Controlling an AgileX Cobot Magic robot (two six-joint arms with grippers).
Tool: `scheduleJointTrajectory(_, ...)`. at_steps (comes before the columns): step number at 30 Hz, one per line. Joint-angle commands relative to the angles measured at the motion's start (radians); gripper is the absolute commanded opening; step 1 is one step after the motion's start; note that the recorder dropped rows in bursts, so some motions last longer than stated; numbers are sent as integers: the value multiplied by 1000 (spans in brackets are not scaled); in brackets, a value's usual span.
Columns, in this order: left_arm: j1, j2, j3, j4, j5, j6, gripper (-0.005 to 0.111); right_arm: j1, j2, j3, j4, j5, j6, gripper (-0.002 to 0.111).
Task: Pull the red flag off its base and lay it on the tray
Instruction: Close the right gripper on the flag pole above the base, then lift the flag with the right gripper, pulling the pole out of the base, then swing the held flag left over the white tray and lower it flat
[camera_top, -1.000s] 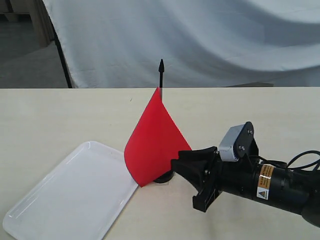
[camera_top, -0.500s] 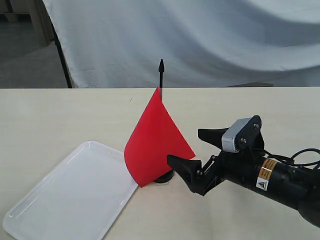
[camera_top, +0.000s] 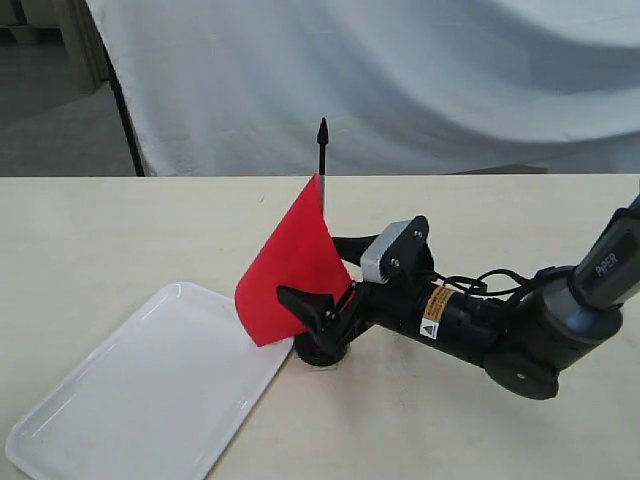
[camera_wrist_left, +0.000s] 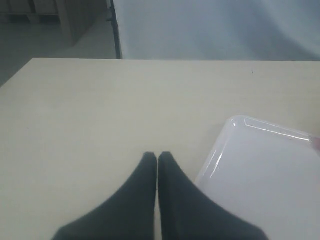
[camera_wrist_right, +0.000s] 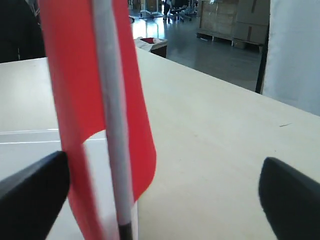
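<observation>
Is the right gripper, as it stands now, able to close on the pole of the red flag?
Probably yes. The right gripper is open, with one finger on each side of the pole of the red flag, low near the base. Only the flag's own cloth hangs between the fingers.

The red flag (camera_top: 288, 270) stands upright in the black base (camera_top: 318, 354). The white tray (camera_top: 150, 395) lies flat just beside it

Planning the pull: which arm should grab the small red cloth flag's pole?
Right. The right gripper, open, straddles the red flag's pole above the round black base; the left gripper sits shut by the white plastic tray.
</observation>
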Motion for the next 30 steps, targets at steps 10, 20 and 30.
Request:
scheduleJointTrajectory(10, 0, -1, 2, -1, -2, -2, 1, -20, -115, 59, -94, -10, -78, 3)
scheduleJointTrajectory(20, 0, -1, 2, -1, -2, -2, 1, 141, -539, 7, -13, 564, -355, -1)
scheduleJointTrajectory(30, 0, -1, 2, -1, -2, -2, 1, 488, -317, -366, 107, 1303, -699, -1)
